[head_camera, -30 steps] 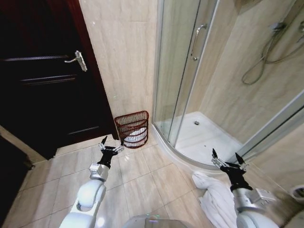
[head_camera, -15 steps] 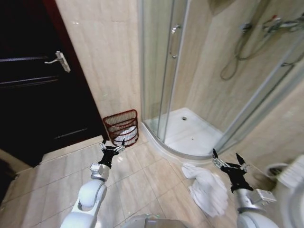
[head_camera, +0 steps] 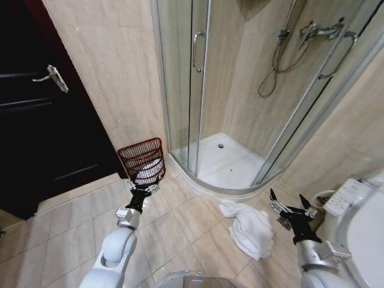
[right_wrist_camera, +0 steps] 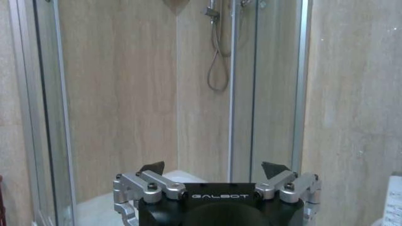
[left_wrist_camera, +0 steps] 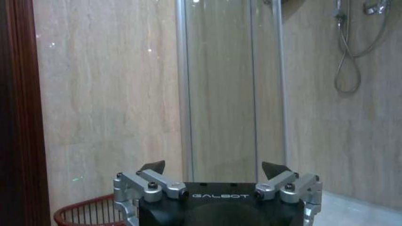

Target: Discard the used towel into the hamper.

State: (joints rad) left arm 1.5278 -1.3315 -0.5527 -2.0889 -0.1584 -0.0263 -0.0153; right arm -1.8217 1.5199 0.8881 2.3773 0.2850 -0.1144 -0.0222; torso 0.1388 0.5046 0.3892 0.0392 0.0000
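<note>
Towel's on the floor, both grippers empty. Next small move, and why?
Probably lower the right gripper toward the white towel lying crumpled on the floor tiles beside it. Both grippers are open and empty; the left gripper is near the hamper, farther from the towel.

**Lighting and picture quality**

Illumination is even, warm and moderately bright. The dark wooden door [head_camera: 36,132] loses nearly all detail. The glass shower enclosure [head_camera: 180,84] carries faint vertical reflections. Straight edges lean and bow toward the head view's borders. Both wrist views are soft, with slightly hazy tile texture.
</note>
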